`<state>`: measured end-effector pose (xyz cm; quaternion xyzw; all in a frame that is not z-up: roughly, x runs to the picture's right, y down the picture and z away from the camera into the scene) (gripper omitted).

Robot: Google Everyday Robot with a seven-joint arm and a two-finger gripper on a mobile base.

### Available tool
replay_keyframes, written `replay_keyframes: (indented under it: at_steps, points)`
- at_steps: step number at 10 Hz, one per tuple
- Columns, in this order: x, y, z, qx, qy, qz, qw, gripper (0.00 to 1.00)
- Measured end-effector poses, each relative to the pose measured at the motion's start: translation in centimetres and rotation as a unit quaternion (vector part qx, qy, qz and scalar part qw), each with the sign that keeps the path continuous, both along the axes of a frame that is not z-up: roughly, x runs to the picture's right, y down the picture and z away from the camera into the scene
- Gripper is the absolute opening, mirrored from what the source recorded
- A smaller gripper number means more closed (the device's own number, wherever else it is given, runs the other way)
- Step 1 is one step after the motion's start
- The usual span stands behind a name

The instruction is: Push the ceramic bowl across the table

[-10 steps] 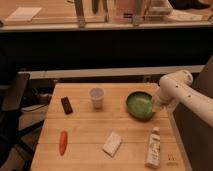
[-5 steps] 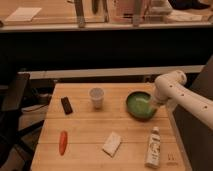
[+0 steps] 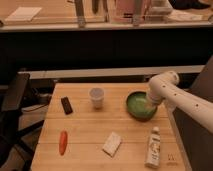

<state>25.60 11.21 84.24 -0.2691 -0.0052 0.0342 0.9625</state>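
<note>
The green ceramic bowl (image 3: 137, 106) sits on the right half of the light wooden table (image 3: 90, 130), near the right edge. My gripper (image 3: 149, 105) hangs down from the white arm (image 3: 175, 95), which reaches in from the right. It is at the bowl's right rim, at or just inside it. Whether it touches the bowl cannot be told.
A whitish cup (image 3: 96, 97) stands left of the bowl. A black bar (image 3: 66, 105) and an orange carrot-like thing (image 3: 63, 142) lie at the left. A white packet (image 3: 112, 144) and a white bottle (image 3: 153, 147) lie at the front. A dark chair (image 3: 12, 97) stands left of the table.
The arm has moved a little left, lowering the gripper at the bowl's right rim. The bowl has hardly shifted.
</note>
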Motion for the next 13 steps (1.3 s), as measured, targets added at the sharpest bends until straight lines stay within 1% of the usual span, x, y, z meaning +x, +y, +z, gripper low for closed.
replay_keyframes:
  at_steps: [2, 5, 7, 8, 10, 12, 13]
  points:
    - [-1.4, 0.4, 0.5, -0.006, -0.003, -0.009, 0.9999, 0.03]
    - [-1.2, 1.0, 1.1, -0.012, -0.002, -0.020, 0.9997, 0.03]
    - [-2.3, 1.3, 1.3, -0.016, -0.009, -0.029, 0.9994, 0.03]
    - [-2.6, 2.0, 1.3, -0.020, -0.011, -0.033, 0.9992, 0.03]
    - [-2.8, 2.6, 1.5, -0.024, -0.012, -0.042, 0.9987, 0.03]
    - [-4.6, 3.3, 1.5, -0.033, -0.023, -0.059, 0.9974, 0.03]
    - [-4.9, 3.5, 1.5, -0.035, -0.024, -0.066, 0.9969, 0.03]
